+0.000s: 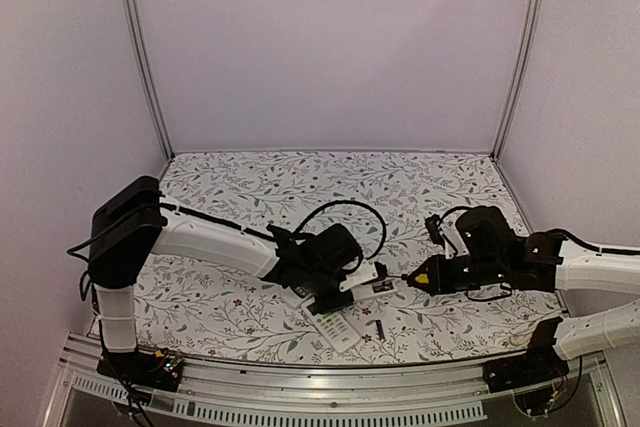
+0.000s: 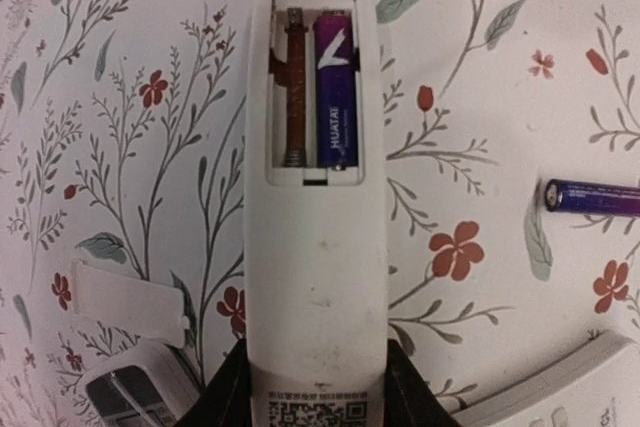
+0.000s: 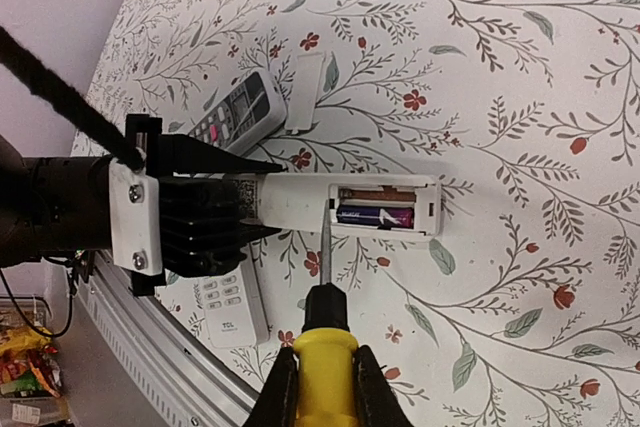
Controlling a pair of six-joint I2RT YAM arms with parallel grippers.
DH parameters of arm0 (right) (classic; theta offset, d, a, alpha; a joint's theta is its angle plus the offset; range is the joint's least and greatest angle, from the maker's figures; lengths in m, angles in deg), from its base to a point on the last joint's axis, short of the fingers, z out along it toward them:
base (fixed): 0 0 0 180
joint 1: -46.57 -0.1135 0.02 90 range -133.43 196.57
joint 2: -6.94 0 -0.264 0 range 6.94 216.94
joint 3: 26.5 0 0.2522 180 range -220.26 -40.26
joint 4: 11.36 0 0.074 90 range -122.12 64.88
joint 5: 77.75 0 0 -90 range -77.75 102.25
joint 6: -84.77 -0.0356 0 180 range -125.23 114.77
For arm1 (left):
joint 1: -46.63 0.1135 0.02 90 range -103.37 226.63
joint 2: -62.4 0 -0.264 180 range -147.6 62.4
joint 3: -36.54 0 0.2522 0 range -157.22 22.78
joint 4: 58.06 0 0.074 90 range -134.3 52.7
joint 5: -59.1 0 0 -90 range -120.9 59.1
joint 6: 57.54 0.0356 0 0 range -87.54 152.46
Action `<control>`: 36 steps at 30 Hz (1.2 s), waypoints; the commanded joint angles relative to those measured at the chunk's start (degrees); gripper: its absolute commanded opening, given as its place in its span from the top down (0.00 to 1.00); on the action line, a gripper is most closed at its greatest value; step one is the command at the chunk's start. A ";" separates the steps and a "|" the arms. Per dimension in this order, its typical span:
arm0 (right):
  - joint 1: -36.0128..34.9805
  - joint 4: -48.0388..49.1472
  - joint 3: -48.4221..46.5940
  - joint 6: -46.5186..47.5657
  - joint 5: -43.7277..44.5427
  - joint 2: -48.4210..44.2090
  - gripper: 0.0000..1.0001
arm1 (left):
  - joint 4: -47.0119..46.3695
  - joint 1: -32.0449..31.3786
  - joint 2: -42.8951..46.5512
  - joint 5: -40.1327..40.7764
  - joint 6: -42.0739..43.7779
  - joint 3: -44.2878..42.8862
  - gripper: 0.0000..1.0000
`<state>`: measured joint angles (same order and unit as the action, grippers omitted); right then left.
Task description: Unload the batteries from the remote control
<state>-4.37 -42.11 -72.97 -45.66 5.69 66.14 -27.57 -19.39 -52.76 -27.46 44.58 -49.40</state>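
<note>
- The small white plastic battery cover [image 2: 125, 302] lay flat on the floral-print tablecloth [image 2: 480, 67], beside a grey button-faced spare remote [image 2: 130, 392]. Cover off, so the opening step looked done.
- My left gripper [image 3: 262, 199] was clenched on the tail end of the long white plastic remote control [image 2: 315, 277]. The remote was back side up, near the front middle of the cloth; resting or lifted, couldn't tell.
- A second white spare remote [image 1: 335, 329] lay just in front of it, with nothing on it. Whether it held batteries wasn't visible.
- The left slot of the open compartment was empty, showing only a rusty-looking contact strip. I judged one cell out.
- The purple-blue cylindrical battery [image 2: 337, 87] sat in the right slot, fully seated. That one remained to pull.
- A dark blue loose battery [image 2: 595, 197] lay on the cloth in front of the held remote, well apart from it. Probably the removed cell, not confirmable.
- The yellow-handled metal-tipped prying tool [image 3: 325, 347] pointed at the compartment, tip just beside the seated cell's end. Contact or not, couldn't tell.
- My right gripper [image 3: 325, 397] was clamped around that yellow handle.
- Call: about halfway on this remote. The next step needed the tip under the seated cell to lever it out.
</note>
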 commanded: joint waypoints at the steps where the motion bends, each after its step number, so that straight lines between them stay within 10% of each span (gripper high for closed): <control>1: 0.82 -7.35 -3.27 5.30 3.92 1.67 1.00 | 2.55 -0.55 0.82 -1.35 3.20 1.14 0.88; 5: 2.56 -8.00 -4.14 8.12 2.59 2.76 1.00 | 3.14 -0.44 -0.19 2.08 3.73 0.25 0.42; 8: 3.19 -8.10 -5.08 9.90 1.87 3.69 1.00 | 3.13 -0.05 -0.25 3.70 4.13 0.62 0.32; 30: 4.27 -9.52 -10.19 19.36 -5.98 13.55 1.00 | 1.72 5.76 -1.65 16.42 -2.10 -3.38 0.32; 36: 4.27 -10.03 -9.73 18.38 -8.30 10.01 1.00 | 1.91 8.49 1.44 9.37 -9.12 -5.02 0.32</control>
<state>-0.52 -51.25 -81.89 -27.27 -0.30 79.13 -25.95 -13.40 -53.57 -13.67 41.23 -52.12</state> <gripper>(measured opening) 0.127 0.680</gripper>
